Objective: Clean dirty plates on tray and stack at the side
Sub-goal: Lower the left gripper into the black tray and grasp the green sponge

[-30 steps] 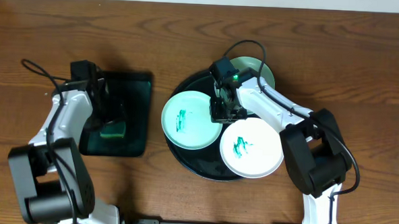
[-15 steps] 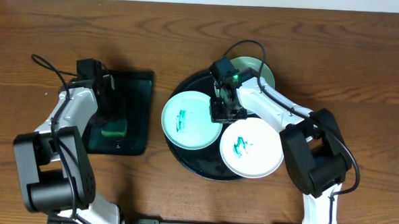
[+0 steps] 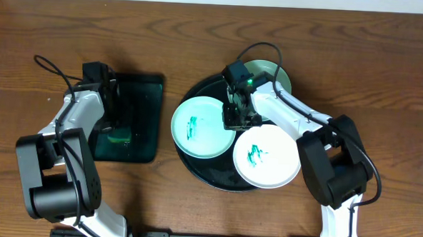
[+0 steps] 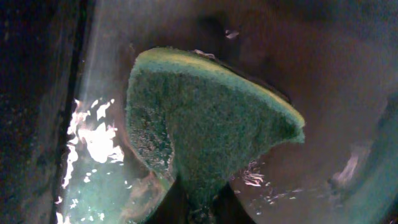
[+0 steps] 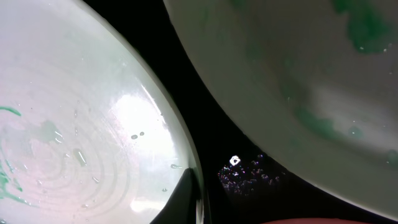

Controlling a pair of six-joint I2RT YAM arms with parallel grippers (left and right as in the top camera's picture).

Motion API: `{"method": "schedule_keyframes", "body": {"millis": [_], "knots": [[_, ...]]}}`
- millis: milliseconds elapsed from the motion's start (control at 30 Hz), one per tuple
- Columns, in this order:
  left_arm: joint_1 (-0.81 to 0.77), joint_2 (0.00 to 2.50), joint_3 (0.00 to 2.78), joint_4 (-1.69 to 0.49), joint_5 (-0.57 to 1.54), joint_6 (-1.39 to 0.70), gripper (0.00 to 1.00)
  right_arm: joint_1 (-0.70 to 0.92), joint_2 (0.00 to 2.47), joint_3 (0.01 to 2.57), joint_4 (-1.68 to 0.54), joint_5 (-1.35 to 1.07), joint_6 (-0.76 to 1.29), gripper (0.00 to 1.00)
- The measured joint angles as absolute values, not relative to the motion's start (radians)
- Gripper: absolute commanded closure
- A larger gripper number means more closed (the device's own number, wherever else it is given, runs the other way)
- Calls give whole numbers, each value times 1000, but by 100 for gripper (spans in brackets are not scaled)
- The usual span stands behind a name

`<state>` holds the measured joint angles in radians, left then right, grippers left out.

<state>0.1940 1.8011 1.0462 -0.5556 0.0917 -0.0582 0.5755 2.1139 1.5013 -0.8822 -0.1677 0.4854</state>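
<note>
Three plates lie on the round black tray [image 3: 208, 173]: a smeared mint-green one [image 3: 197, 128] at the left, a smeared white one [image 3: 270, 158] at the front right, and a mint-green one [image 3: 274, 73] at the back. My right gripper [image 3: 238, 122] stands between the left and white plates. In the right wrist view it [image 5: 200, 210] is shut on the rim of a pale plate [image 5: 81, 124], with another smeared plate [image 5: 298, 62] beyond. My left gripper [image 3: 118, 131] [image 4: 202, 214] is shut on the green sponge [image 4: 205, 130] [image 3: 120, 138], which bends in the grip.
The sponge lies in a smaller wet black rectangular tray [image 3: 144, 108] left of the round tray. A loose cable [image 3: 49, 65] loops beside the left arm. Bare wooden table [image 3: 385, 69] lies to the right and along the back.
My left gripper has closed on the sponge, and the left arm has shifted slightly toward the back. The right arm and the plates have not moved.
</note>
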Motion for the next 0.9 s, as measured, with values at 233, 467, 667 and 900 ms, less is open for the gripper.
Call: {"method": "schedule_keyframes", "body": {"millis": [233,467,667,900], "knots": [[173,1795,1055,-573,85,-64,93,575,2114,1501,-883,-168,485,99],[67,1643,1055,-603,54,-98,93,575,2114,1501,-883,-168,480,99],[35,1479,1055,-623,-54,-148,93,575,2114,1501,-882,-168,478,99],[35,1457,1055,-618,-101,-161,93,575,2114,1500,-881,-169,462,99]]}}
